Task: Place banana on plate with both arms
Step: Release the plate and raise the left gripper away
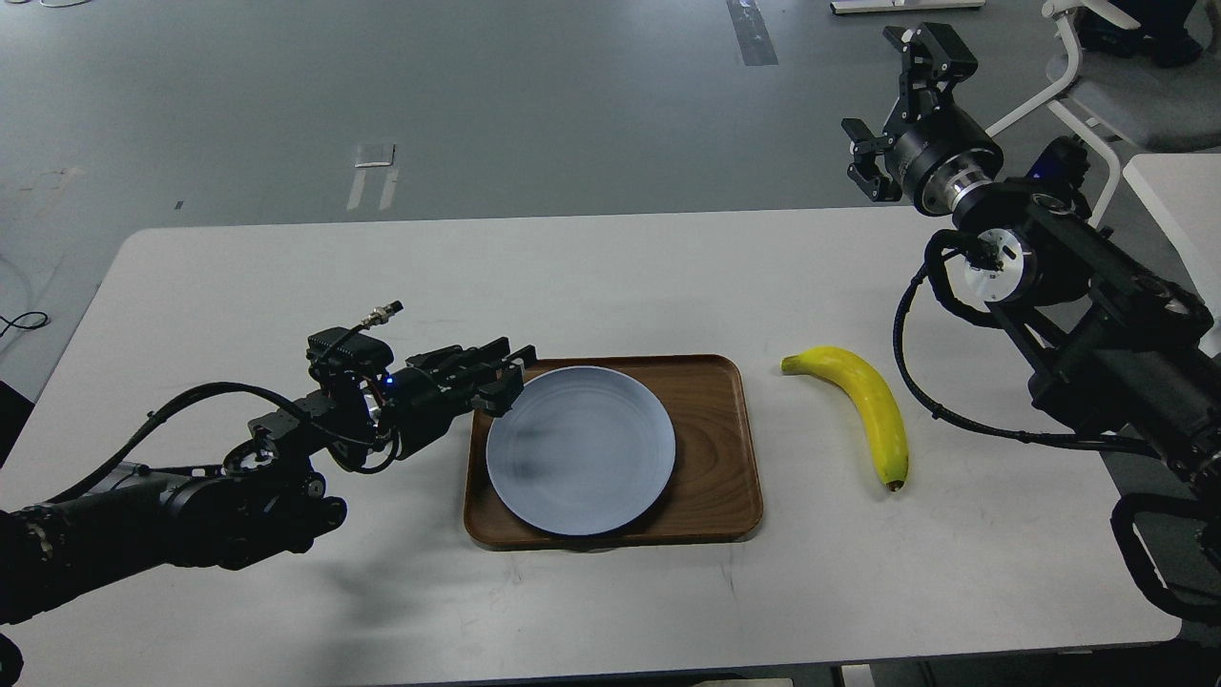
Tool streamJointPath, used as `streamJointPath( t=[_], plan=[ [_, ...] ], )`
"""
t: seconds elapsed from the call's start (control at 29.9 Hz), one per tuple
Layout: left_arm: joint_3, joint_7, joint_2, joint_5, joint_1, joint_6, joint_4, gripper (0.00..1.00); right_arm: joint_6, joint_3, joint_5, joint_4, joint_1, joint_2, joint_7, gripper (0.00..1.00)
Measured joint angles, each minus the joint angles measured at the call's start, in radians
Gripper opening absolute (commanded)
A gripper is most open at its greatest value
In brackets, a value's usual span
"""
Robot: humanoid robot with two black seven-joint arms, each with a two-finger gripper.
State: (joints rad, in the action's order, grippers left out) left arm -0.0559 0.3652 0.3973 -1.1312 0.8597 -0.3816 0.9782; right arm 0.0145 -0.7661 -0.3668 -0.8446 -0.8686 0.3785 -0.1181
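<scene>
The yellow banana (863,405) lies on the white table (286,277) right of the tray, green stem end to the far left, dark tip toward me. The pale grey-blue plate (582,450) lies flat inside the brown wooden tray (717,448). My left gripper (509,372) hovers at the plate's far-left rim with its jaws slightly apart, holding nothing. My right gripper (901,95) is raised high past the table's far right edge, jaws wide open and empty, well away from the banana.
A white chair (1097,86) and the corner of a second white table (1178,200) stand at the far right behind my right arm. My right arm's black cable (940,410) loops down close to the banana.
</scene>
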Motion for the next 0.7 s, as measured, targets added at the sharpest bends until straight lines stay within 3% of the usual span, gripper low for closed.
streamJointPath(
  t=[0.1,0.17,0.37,0.43,0.6,0.7],
  plan=[
    [0.068,0.0,0.023,0.139,0.052,0.0,0.056,0.98,-0.002,0.117,-0.061,-0.036,-0.012,0.062,-0.013,1.0],
    [0.116,-0.002,0.044,0.228,0.089,0.005,0.076,0.98,-0.002,0.205,-0.166,-0.073,-0.025,0.116,-0.047,1.0],
    [0.217,0.001,0.099,0.394,0.145,0.016,0.082,0.98,0.037,0.379,-0.672,-0.143,-0.044,0.279,-0.235,1.0],
    [0.249,0.001,0.108,0.424,0.146,0.024,0.082,0.98,0.064,0.414,-0.746,-0.185,-0.032,0.335,-0.267,1.0],
    [0.338,-0.028,0.117,0.544,0.137,0.08,0.076,0.98,0.095,0.522,-0.788,-0.272,-0.016,0.439,-0.28,1.0],
    [0.381,-0.114,0.124,0.711,0.133,0.141,0.07,0.98,0.118,0.566,-0.791,-0.282,-0.012,0.461,-0.28,1.0]
  ],
)
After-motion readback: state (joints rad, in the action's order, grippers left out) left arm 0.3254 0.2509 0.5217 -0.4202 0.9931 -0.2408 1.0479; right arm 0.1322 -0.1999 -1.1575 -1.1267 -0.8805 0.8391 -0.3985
